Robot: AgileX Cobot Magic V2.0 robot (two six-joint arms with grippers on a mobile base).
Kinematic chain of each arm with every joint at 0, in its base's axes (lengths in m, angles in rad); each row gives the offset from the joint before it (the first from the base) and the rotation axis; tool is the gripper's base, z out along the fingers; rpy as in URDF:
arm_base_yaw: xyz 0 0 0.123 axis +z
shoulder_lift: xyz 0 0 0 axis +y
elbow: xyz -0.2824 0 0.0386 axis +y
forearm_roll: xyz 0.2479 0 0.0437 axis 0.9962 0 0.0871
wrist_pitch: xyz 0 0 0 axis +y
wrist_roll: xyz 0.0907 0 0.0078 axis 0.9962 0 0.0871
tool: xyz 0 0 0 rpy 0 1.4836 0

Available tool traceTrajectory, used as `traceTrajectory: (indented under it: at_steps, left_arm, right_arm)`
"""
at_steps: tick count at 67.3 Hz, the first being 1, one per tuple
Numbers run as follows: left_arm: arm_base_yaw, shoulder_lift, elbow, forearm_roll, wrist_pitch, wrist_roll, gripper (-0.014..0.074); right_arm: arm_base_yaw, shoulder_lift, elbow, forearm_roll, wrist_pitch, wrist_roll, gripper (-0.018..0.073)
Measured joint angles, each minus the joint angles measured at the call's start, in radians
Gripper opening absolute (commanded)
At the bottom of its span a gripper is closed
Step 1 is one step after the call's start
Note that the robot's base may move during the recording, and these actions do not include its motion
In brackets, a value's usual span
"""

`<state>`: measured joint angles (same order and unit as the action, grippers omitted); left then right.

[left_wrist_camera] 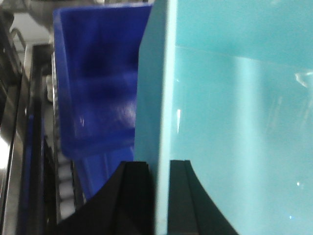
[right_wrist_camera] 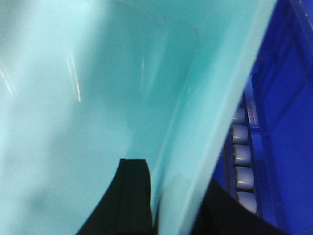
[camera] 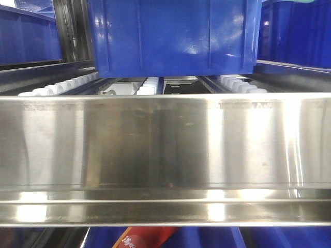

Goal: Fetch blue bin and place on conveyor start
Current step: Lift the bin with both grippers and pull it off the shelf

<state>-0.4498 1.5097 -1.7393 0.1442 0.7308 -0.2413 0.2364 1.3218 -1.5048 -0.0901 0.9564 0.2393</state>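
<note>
While both wrist cams sit close and blurry, the grip is plain: the left gripper [left_wrist_camera: 159,169] has its black fingers [left_wrist_camera: 134,196] either side of one wall of the pale turquoise-blue smooth plastic bin [left_wrist_camera: 234,122], closed onto it. Right gripper [right_wrist_camera: 171,196] likewise pinches the bin's thin rim, one finger inside, the other outside. Bin is held by both, just beside a dark royal-blue ribbed plastic crate [left_wrist_camera: 98,83], w/ white rollers [right_wrist_camera: 242,154] near its right side. Front cam: crate on rollers behind a shiny steel rail [camera: 165,150]. Whether the bin's base rests on anything, can't tell
</note>
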Motion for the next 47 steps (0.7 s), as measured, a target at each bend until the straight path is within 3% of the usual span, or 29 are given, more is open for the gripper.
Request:
traceTrajectory:
  at_steps: [47]
  left_arm:
    - [0.0,0.0,0.0,0.008,-0.063,0.006,-0.0111]
  right_arm:
    - [-0.003,0.0,-0.002,-0.019,-0.071,0.009,-0.0153]
